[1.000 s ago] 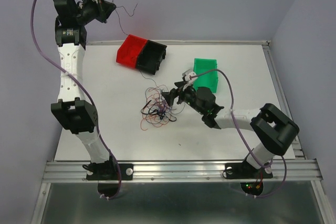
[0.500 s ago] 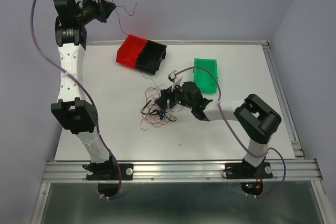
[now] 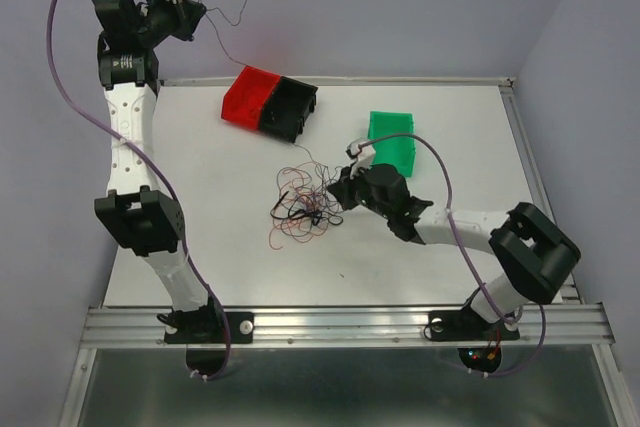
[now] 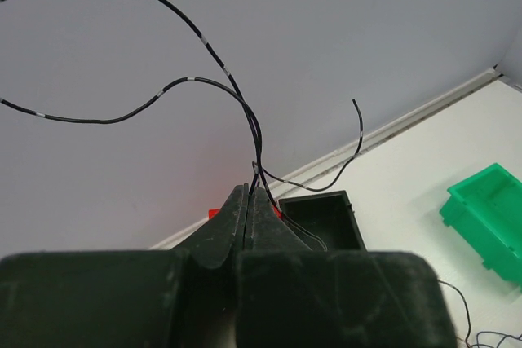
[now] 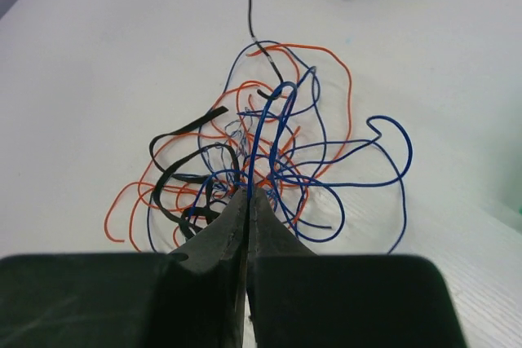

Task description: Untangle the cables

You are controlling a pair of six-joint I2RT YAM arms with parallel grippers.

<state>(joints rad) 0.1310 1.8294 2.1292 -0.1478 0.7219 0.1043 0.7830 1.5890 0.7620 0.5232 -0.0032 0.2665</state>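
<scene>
The cables lie as a tangle (image 3: 300, 205) of thin red, orange, blue and black strands at mid-table, seen close in the right wrist view (image 5: 281, 140). My right gripper (image 3: 336, 188) sits at the tangle's right edge. Its tip (image 5: 246, 193) is shut on a blue cable (image 5: 261, 132) that rises from the pile into the jaws. My left gripper (image 3: 190, 15) is raised high above the table's back left. It (image 4: 250, 191) is shut on a black cable (image 4: 204, 42) whose ends loop in the air. One black strand trails down toward the tangle.
A red bin (image 3: 250, 97) and a black bin (image 3: 292, 107) stand joined at the back middle of the table. A green bin (image 3: 392, 142) stands just behind the right arm. The black bin (image 4: 322, 218) and green bin (image 4: 489, 201) show below the left gripper.
My right gripper has closed on a blue strand at the tangle's edge, after reaching in and drawing back a little to the right. The left gripper has shifted slightly left with its black cable.
</scene>
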